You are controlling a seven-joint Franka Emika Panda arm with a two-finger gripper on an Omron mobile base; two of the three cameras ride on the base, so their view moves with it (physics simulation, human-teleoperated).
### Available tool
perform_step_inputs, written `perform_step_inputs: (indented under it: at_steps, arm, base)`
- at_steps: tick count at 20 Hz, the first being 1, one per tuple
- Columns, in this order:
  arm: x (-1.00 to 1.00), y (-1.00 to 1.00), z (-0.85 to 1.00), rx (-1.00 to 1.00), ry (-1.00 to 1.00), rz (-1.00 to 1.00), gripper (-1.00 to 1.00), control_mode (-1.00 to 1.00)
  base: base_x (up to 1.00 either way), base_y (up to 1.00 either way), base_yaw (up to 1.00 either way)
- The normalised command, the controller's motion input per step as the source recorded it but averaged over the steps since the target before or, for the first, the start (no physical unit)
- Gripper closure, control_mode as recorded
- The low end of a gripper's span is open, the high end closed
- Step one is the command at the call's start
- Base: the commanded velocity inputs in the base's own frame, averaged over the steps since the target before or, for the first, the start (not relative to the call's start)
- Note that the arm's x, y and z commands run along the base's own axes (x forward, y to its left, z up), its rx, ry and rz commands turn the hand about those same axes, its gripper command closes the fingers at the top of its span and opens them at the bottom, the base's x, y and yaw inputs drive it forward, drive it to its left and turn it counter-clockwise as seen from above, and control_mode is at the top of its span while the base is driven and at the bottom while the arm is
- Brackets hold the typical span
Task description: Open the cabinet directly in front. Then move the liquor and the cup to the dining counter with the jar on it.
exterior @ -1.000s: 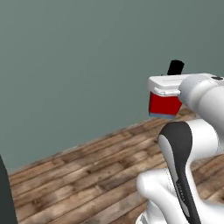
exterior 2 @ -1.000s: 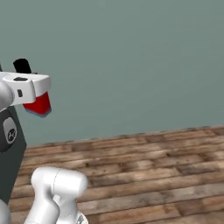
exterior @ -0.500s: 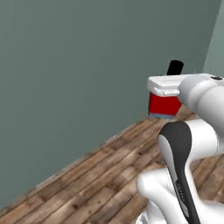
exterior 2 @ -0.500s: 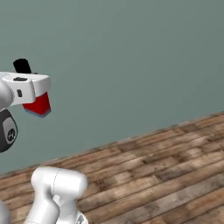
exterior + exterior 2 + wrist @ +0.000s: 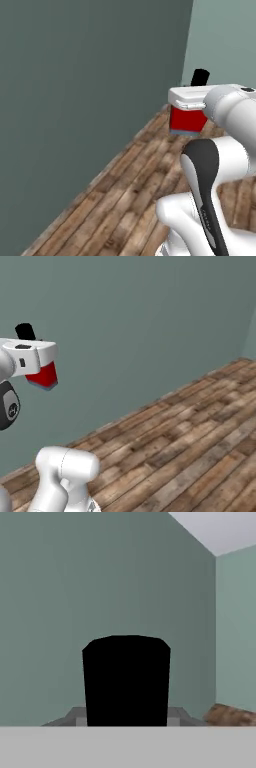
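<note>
Hand view: the black cap (image 5: 126, 679) of the liquor (image 5: 187, 119) is seen close up, directly ahead of the end effector (image 5: 192, 100). The bottle is clamped in the end effector; the red label hangs just below the white hand in both base views, the cap sticking up above it. Actual finger contact is hidden by the hand body, so the clamp is judged from the bottle being carried in the air.

Relative to the liquor:
- Below it: the wooden floor (image 5: 190, 436), well apart. No worktop is under it.
- Behind it: a plain grey-green wall (image 5: 85, 90). A wall corner (image 5: 187, 45) is now seen just left of the bottle in the left base view, and at the far right edge of the right base view.

Change over the last second: the whole background has swept across both base views while the arm and bottle have kept the same place in frame. That is read as the base turning or driving, not the bottle moving. The corner has come into view.

Meaning for the task: the liquor is judged to be in transit, grip steady. The set-down on the dining counter is not yet done. The cup is judged still to be fetched.
</note>
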Motion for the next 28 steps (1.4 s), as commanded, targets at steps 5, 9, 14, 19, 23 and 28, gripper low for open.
perform_step_inputs:
  at_steps: [5,9,14,19,23,28]
  arm:
    - [0.0,0.0,0.0,0.0,0.0,0.0,1.0,1.0]
    - [0.0,0.0,0.0,0.0,0.0,0.0,1.0,1.0]
    - [0.0,0.0,0.0,0.0,0.0,0.0,1.0,1.0]
    - [0.0,0.0,0.0,0.0,0.0,0.0,1.0,1.0]
    - [0.0,0.0,0.0,0.0,0.0,0.0,1.0,1.0]
    - [0.0,0.0,0.0,0.0,0.0,0.0,1.0,1.0]
  base:
    - [0.66,0.0,-0.48]
    - [0.54,0.0,-0.49]
    - [0.49,0.0,-0.5]
    - [0.38,0.0,-0.52]
    - [0.36,0.0,-0.53]
    - [0.27,0.0,-0.52]
